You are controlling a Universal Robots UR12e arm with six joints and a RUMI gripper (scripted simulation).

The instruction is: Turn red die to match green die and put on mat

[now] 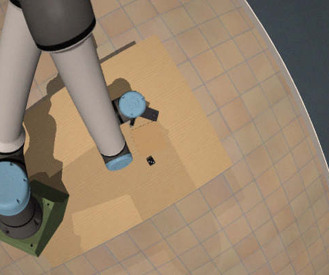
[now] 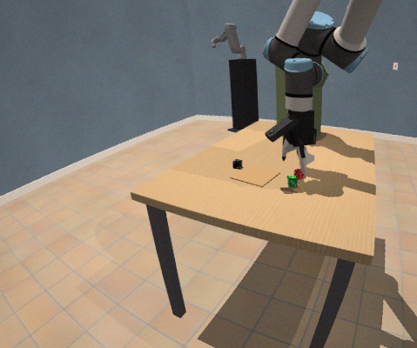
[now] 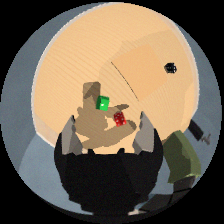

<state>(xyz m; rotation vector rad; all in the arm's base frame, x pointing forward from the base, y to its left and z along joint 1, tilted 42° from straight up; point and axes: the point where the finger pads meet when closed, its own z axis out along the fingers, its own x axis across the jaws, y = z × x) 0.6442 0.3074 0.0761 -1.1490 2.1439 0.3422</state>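
Observation:
The red die (image 2: 299, 174) (image 3: 119, 119) is on the table beside the mat, with several light pips on its top; I cannot read the number surely. The green die (image 2: 292, 181) (image 3: 103, 103) stands close to it; its top number is too small to read surely. Both are hidden under the arm in the top view. The thin tan mat (image 1: 148, 139) (image 2: 255, 176) (image 3: 142, 65) has no die on it. The black die (image 1: 150, 161) (image 2: 237, 163) (image 3: 170, 68) lies just off its far side. My gripper (image 2: 294, 166) (image 3: 106, 113) is open and empty above the table, with the red die ahead between the fingers' lines in the wrist view.
The wooden table (image 1: 201, 137) (image 2: 203, 200) carries everything. The green robot base (image 1: 51, 220) (image 3: 182, 155) stands at one end. The arm's shadow falls around the red and green dice. A small grey robot on a black stand (image 2: 243, 91) is beyond the table.

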